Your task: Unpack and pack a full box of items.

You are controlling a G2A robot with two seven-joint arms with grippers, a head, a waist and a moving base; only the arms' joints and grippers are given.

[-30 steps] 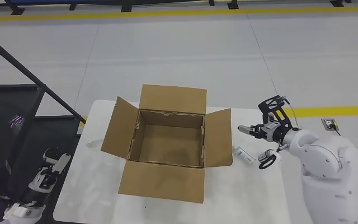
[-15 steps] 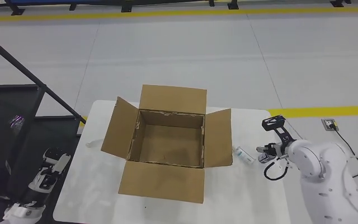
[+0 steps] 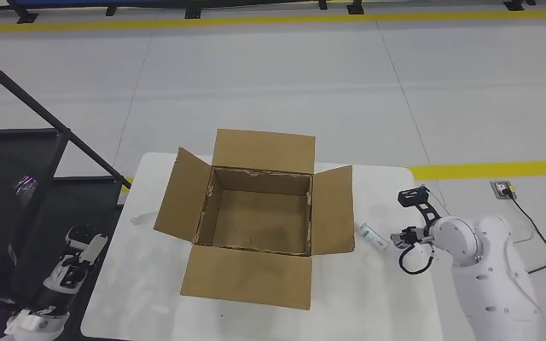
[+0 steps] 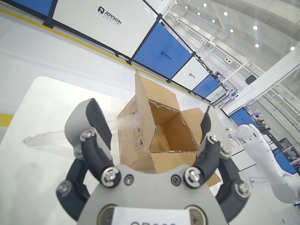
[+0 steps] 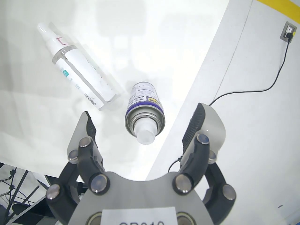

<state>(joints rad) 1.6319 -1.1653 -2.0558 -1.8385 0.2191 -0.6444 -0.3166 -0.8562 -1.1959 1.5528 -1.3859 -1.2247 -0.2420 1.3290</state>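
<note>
An open cardboard box stands mid-table with its four flaps spread, and bare cardboard shows inside. In the left wrist view the box is seen from its side. My right gripper is open at the table's right edge, just above a small upright spray can, with a finger on each side. A clear bottle with white labels lies beside the can, and shows in the top view between box and gripper. My left gripper is open and holds nothing, high beyond the table's left side.
A clear plastic wrapper lies on the white table left of the box. The table edge runs right beside the spray can, with floor beyond it. A black frame stands off the table's left.
My right gripper has come down and turned from a spread pose above the table's right side to a spot right over the spray can. The box and bottle have not moved.
</note>
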